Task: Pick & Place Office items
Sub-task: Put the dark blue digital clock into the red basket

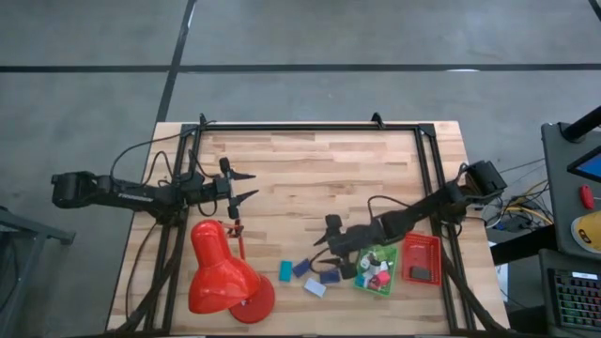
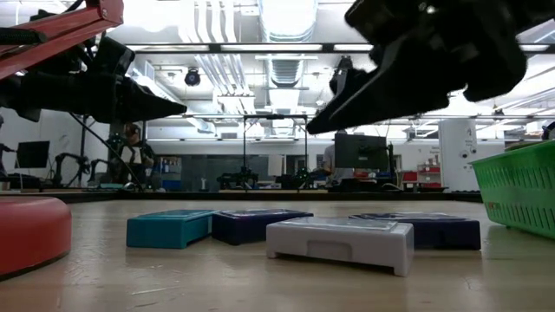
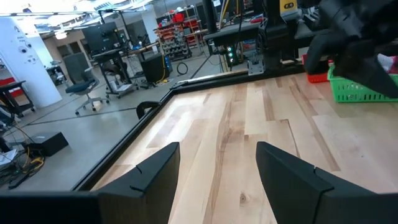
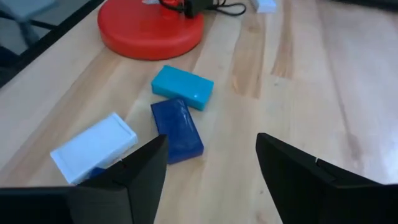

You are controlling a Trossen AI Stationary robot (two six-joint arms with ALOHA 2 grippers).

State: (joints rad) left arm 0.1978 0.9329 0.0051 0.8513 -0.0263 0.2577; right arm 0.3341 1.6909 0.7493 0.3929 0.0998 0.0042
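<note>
Nearby, red lamp base (image 4: 151, 28) – right gripper (image 4: 211, 174) open, empty, w/ teal block (image 4: 183, 86) beside dark blue block (image 4: 178, 129).

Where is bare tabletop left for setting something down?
Free: the far half of the table, and the stretch between the left gripper and right gripper. Crowded: the near edge, from red lamp past loose blocks to green tray and red tray.

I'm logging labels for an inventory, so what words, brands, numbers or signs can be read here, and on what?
None can be read.
Flat teal plastic block, dark blue block and white block: plain faces.
Big red metal desk lamp, green mesh tray, red tray: no lettering visible.
Signs and shelf boxes in the room beyond the table: too small and blurred.
</note>
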